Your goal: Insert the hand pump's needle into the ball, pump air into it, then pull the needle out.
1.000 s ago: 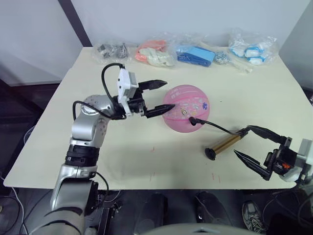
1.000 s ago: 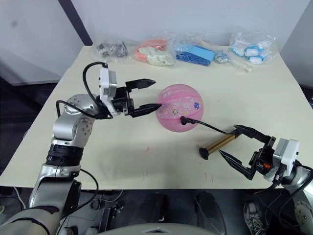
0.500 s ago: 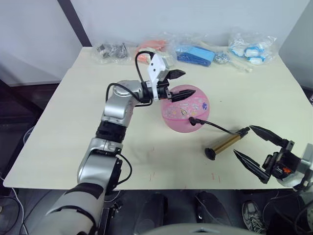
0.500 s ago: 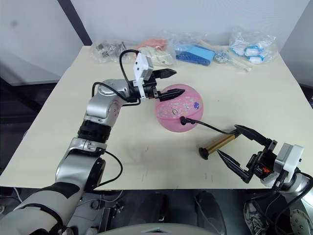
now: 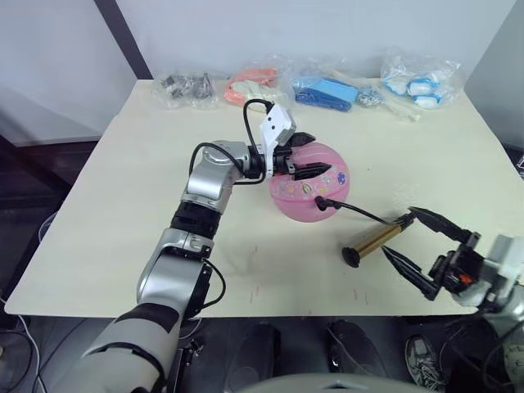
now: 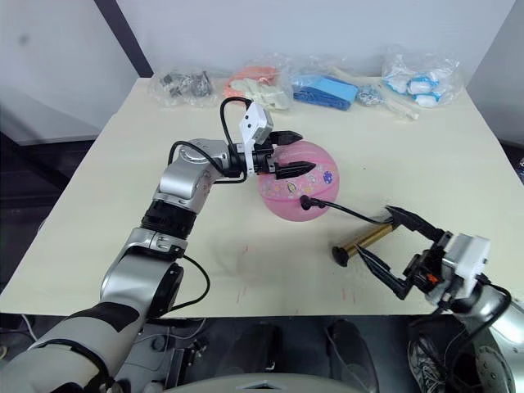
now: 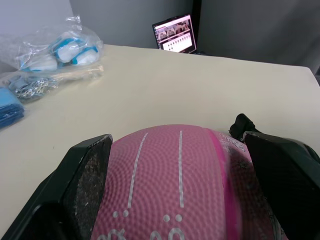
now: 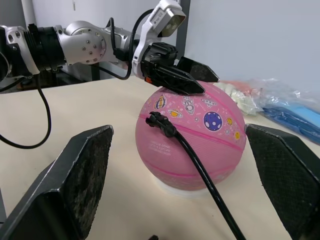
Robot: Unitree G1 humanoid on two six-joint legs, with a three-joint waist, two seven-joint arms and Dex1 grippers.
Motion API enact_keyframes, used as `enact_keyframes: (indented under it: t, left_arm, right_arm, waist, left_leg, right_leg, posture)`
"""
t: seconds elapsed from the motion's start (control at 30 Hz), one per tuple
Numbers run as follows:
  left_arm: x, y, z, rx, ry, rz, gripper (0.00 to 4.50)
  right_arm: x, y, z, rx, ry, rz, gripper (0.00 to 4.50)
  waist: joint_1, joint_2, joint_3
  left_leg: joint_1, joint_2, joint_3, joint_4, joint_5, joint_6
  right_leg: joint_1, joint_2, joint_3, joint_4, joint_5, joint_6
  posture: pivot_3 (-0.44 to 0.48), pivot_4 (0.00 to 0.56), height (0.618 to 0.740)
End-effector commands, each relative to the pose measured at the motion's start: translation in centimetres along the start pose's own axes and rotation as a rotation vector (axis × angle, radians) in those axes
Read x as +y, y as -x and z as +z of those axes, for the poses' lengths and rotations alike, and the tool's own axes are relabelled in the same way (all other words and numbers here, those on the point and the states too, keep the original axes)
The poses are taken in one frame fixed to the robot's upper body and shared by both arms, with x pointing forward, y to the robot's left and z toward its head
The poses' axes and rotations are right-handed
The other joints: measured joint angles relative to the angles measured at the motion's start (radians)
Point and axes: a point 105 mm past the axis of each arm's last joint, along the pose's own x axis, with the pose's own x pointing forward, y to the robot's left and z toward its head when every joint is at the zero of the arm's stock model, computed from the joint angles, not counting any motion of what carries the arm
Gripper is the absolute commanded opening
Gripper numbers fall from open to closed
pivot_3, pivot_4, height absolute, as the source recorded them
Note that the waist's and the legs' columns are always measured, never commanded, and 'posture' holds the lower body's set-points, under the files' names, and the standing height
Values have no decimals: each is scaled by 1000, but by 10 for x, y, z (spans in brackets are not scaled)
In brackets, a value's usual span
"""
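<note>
The pink ball (image 5: pixel 309 184) sits mid-table on a small white ring. My left gripper (image 5: pixel 321 153) is open over its top, one finger (image 7: pixel 85 185) on each side of the crown. The black fitting (image 5: pixel 322 202) at the end of the hose (image 8: pixel 197 162) is plugged into the ball's near side, so the needle is hidden inside. The bronze hand pump (image 5: pixel 375 241) lies on the table to the right of the ball. My right gripper (image 5: pixel 399 230) is open, its fingertips in the air well above the pump and holding nothing.
Along the table's back edge lie clear bags: grey metal parts (image 5: pixel 184 84), orange and white items (image 5: pixel 258 88), blue items (image 5: pixel 327 92), blue-white items (image 5: pixel 417 82). A laptop (image 7: pixel 174 34) stands beyond the table. The table's front edge (image 5: pixel 270 309) is close to the pump.
My left gripper has swung from the ball's left side across onto its top. My right gripper has barely moved. Ball and pump have stayed put.
</note>
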Motion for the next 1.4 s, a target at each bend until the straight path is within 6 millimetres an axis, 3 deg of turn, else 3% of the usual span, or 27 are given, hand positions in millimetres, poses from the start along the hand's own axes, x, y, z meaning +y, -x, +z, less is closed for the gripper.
enact_keyframes:
  t: [0.03,0.23,0.47,0.73,1.1,1.2,1.4]
  left_arm:
    - [-7,-7,-28,91,59,3,4500]
    - [1,-9,-42,123,134,94,4500]
    - [-5,-14,-49,147,172,132,4500]
    - [-14,-20,-53,169,201,221,4500]
    - [-20,-21,-56,181,215,287,4500]
    - [-20,-20,-57,185,218,291,4500]
    - [-19,-21,-58,187,221,294,4500]
  right_arm:
    - [7,-22,4,10,9,18,4418]
    - [6,-56,-7,141,133,25,4418]
    - [-8,-77,-14,308,368,57,4418]
    - [-22,-94,-7,422,610,112,4418]
    - [-27,-108,-18,517,839,210,4418]
    - [-28,-112,-17,508,875,212,3613]
    - [-27,-113,-16,487,903,219,792]
  waist:
    - [1,0,-1]
    - [4,-3,-3]
    - [3,-6,-7]
    - [7,-8,-12]
    - [7,-8,-15]
    - [6,-8,-16]
    - [6,-8,-16]
  left_leg:
    - [0,0,0,0,0,0]
    - [0,-1,-1,2,0,-1]
    - [0,-1,-1,3,0,-1]
    - [0,-1,-2,3,1,-1]
    - [0,-1,-2,3,2,-4]
    - [0,-1,-2,3,2,-4]
    - [0,-1,-2,3,2,-4]
  right_leg:
    - [0,0,0,0,0,0]
    - [0,0,0,0,0,0]
    - [1,0,-1,0,0,0]
    - [2,-1,-1,-1,0,0]
    - [2,-1,-2,-2,0,0]
    - [2,-1,-1,-2,0,0]
    - [2,-1,-1,-2,0,0]
  posture:
    - [0,150,736]
    - [0,150,736]
    - [0,150,736]
    - [0,150,736]
    - [0,150,736]
    - [0,150,736]
    - [0,150,736]
